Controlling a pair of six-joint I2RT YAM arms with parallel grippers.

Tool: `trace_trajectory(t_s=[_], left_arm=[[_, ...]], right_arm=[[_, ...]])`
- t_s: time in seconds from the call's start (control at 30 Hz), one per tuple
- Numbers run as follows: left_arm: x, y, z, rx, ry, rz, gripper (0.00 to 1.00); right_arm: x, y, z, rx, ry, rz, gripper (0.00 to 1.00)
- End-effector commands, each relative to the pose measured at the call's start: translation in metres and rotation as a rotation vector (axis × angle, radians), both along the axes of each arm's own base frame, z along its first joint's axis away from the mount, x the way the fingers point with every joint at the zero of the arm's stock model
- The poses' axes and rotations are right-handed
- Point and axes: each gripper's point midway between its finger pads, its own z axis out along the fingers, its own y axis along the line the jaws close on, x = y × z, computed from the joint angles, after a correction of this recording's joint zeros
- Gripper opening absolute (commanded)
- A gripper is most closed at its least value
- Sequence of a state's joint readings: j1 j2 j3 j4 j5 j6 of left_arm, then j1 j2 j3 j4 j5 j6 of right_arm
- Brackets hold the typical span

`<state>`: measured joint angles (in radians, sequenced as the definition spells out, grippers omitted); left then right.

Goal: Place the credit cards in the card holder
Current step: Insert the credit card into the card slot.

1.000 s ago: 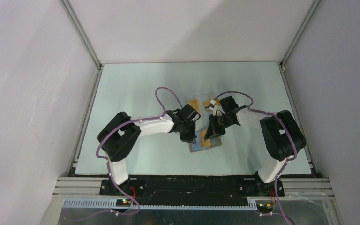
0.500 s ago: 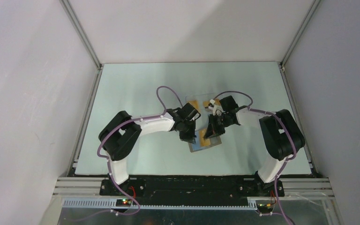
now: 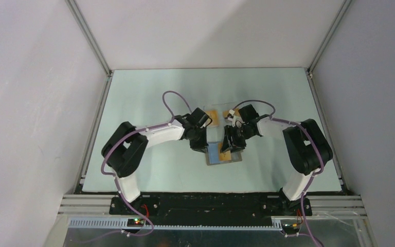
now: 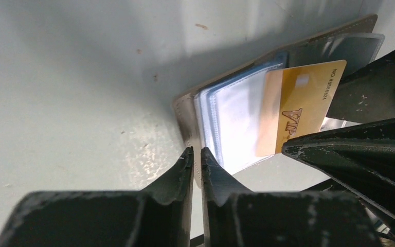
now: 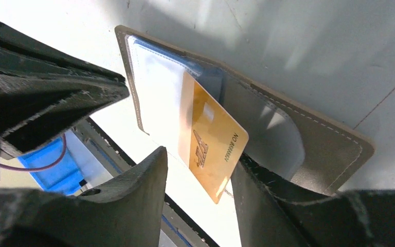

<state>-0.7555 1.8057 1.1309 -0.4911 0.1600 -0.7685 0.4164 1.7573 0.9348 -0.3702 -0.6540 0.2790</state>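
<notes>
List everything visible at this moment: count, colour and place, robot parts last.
card holder: one, grey-taupe, open on the table between the end effectors.
gold card: one, gold, partly slid into the holder's clear pocket.
other cards: two seen, orange, farther back, partly hidden by the arms.
table: one, pale green, under everything.
cables: two, purple, looping over the arms.
arms: two, black and white.
left end effector: one, black, at the holder's edge.
right end effector: one, black, open around the gold card.

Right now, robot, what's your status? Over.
Left gripper nearly shut at card holder edge. Right gripper open. Credit card partway into pocket. Nothing blocking pocket.
</notes>
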Motion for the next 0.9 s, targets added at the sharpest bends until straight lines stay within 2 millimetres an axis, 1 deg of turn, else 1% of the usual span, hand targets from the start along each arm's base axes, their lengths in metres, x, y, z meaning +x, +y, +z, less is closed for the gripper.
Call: trace_trajectory(t_s=[0.0,0.1,0.17,0.27,0.37,0.47,0.6,0.7,0.87], left_arm=[[0.007,0.015,0.018,-0.015,-0.044,0.02,0.18],[0.008,0.023,0.011,-0.01,-0.03,0.04,0.22],[0.007,0.022,0.006,-0.014,-0.013,0.04,0.22],[0.008,0.012,0.001,-0.056,0.002,0.026,0.22],[0.009,0.004,-0.001,-0.089,0.008,0.017,0.21],[0.01,0.003,-0.006,-0.087,0.018,0.016,0.18],[0.01,0.001,-0.011,-0.086,0.03,0.015,0.12],[0.01,0.001,-0.012,-0.088,0.032,0.02,0.07],[0.011,0.001,-0.012,-0.085,0.032,0.03,0.02]], right_arm=[[0.005,-0.011,-0.002,-0.116,-0.052,0.003,0.54],[0.005,-0.009,-0.002,-0.136,-0.054,0.005,0.55],[0.006,-0.009,-0.002,-0.16,-0.064,0.012,0.58],[0.004,-0.005,0.0,-0.162,-0.076,0.031,0.63],[0.002,0.0,0.001,-0.143,-0.068,0.054,0.65],[-0.003,0.007,0.003,-0.11,-0.048,0.082,0.67],[-0.009,0.021,0.007,-0.059,-0.02,0.121,0.67],[-0.013,0.034,0.011,-0.026,0.0,0.146,0.68],[-0.022,0.049,0.014,0.003,0.047,0.18,0.69]])
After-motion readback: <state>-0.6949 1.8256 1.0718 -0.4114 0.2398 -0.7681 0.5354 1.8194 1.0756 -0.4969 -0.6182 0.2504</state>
